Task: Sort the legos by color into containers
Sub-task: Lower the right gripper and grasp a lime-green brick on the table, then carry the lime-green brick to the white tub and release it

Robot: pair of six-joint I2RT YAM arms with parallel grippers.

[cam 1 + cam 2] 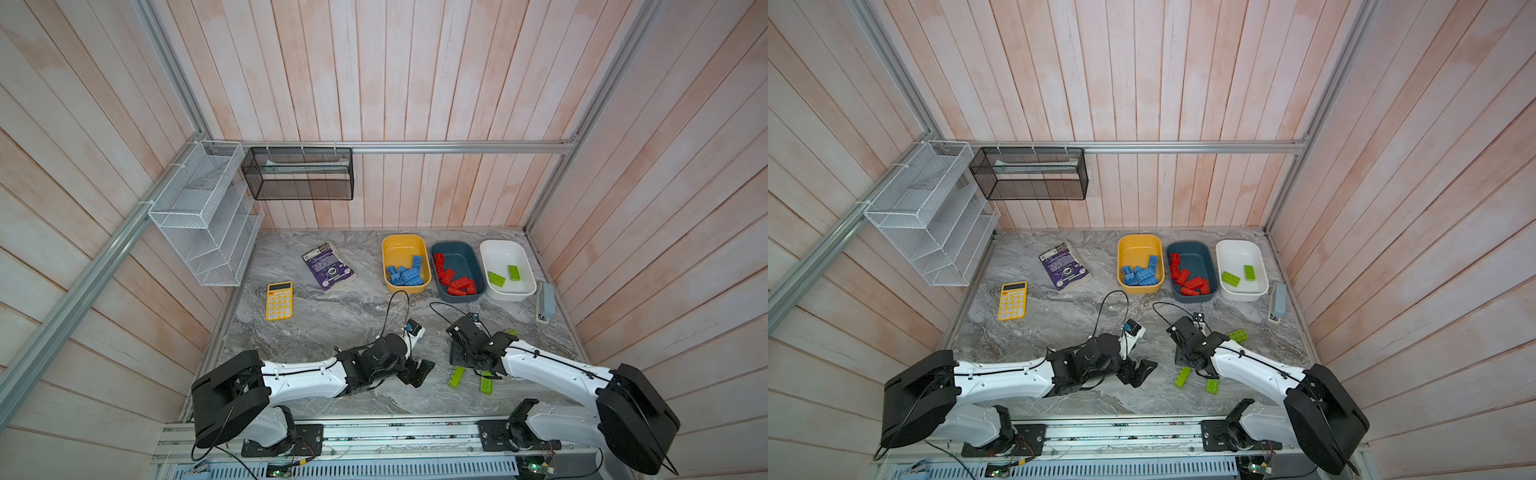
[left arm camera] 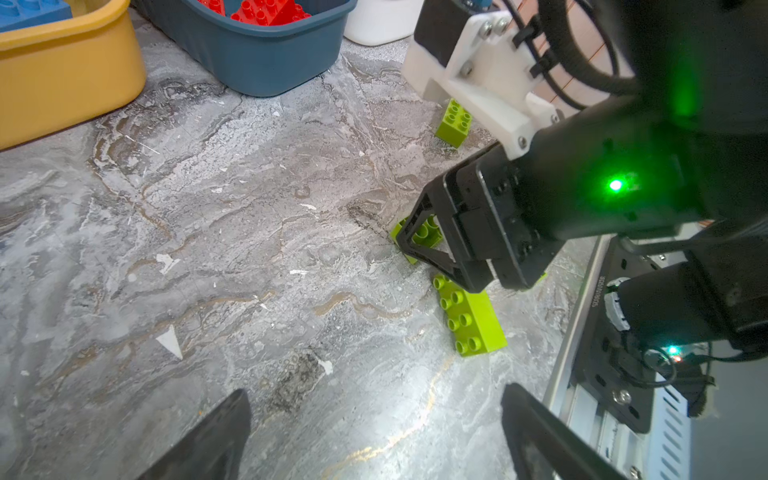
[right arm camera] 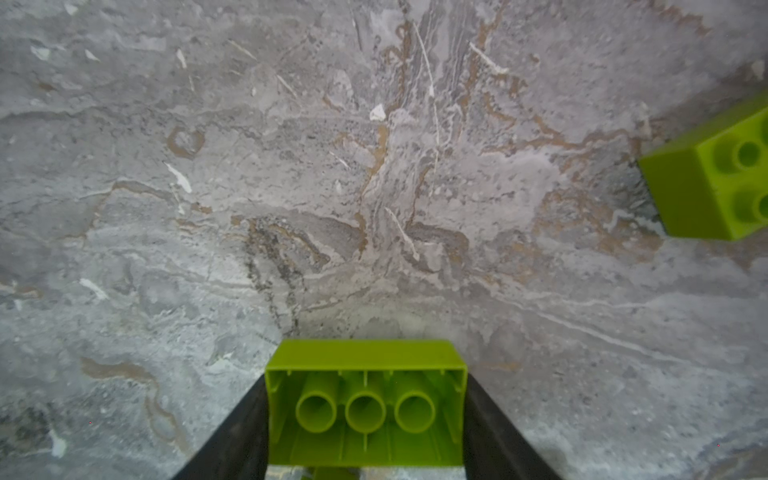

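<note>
Top views: loose green legos (image 1: 456, 377) lie at 7 o'clock from the white tub (image 1: 500, 253). Left wrist: left gripper (image 2: 376, 392) is spread, idle. Right wrist: right gripper (image 3: 365, 419) pinches one green lego (image 3: 365, 357) (hollow side facing camera). The pick is in hand; next, lift and carry it toward 1 o'clock.

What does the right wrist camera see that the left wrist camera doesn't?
Only the right wrist view shows the green lego's hollow underside, pinched between the right tool's fingers. Only the left wrist view shows the yellow tub, the teal tub holding red legos, and the open left tool. Both show the marble table and loose green legos.
</note>
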